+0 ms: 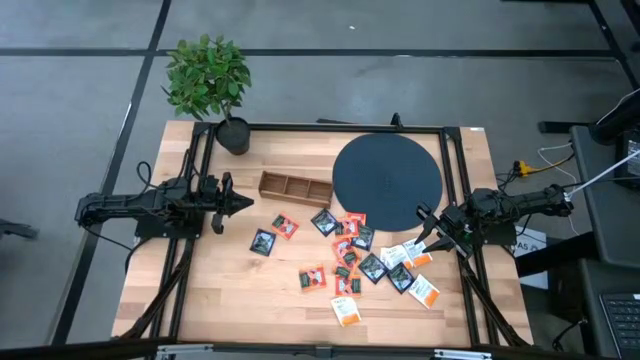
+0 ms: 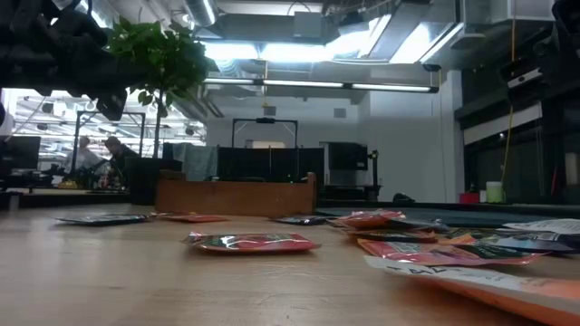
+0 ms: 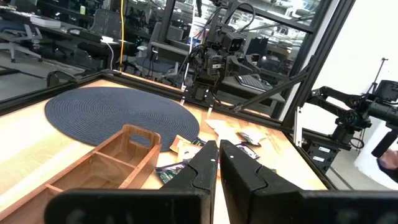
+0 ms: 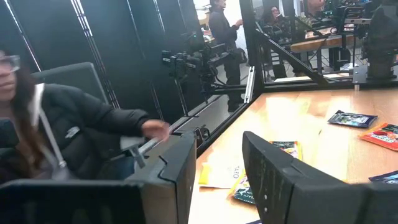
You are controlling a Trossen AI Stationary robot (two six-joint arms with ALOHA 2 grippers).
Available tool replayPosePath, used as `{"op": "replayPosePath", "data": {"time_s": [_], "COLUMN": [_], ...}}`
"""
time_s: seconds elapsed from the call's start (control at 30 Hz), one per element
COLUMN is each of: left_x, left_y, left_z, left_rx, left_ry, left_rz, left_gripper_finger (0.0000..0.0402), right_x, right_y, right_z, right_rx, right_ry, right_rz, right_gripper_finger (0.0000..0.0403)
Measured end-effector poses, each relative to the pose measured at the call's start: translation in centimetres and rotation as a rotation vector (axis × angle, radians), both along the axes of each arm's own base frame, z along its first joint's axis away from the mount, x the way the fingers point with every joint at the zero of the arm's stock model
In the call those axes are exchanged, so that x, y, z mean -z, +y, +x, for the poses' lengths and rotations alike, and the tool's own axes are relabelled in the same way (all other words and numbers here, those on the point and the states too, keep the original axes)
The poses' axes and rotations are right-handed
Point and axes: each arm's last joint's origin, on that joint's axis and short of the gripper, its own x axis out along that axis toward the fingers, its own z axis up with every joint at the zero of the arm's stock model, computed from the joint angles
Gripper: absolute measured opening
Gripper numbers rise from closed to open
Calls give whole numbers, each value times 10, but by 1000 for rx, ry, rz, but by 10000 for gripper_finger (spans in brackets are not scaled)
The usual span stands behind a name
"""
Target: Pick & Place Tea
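Tea sachets (image 1: 352, 262) lie scattered and overlapping on the table (image 1: 210, 290), just in front of the black disc (image 1: 386, 181) and the wooden tray (image 1: 296, 187). Likely fault: a pinch into the crowded pile may lift two sachets, or skid a flat one aside. The right gripper (image 1: 433, 236) hovers at the pile's edge nearest the disc's right side, jaws parted and empty. The left gripper (image 1: 236, 204) waits left of the tray, jaws clenched on nothing.
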Motion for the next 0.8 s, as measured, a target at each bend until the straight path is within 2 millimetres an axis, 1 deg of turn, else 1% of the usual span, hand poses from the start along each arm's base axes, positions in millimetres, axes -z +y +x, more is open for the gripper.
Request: {"op": "replayPosePath", "data": {"time_s": [0.8], "left_x": [0], "left_y": [0], "left_z": [0], "left_rx": [0], "left_ry": [0], "left_rz": [8], "left_gripper_finger": [15], "right_x": [0], "right_y": [0], "right_z": [0], "right_rx": [0], "right_ry": [1], "right_rz": [1], "right_gripper_finger": [133]}}
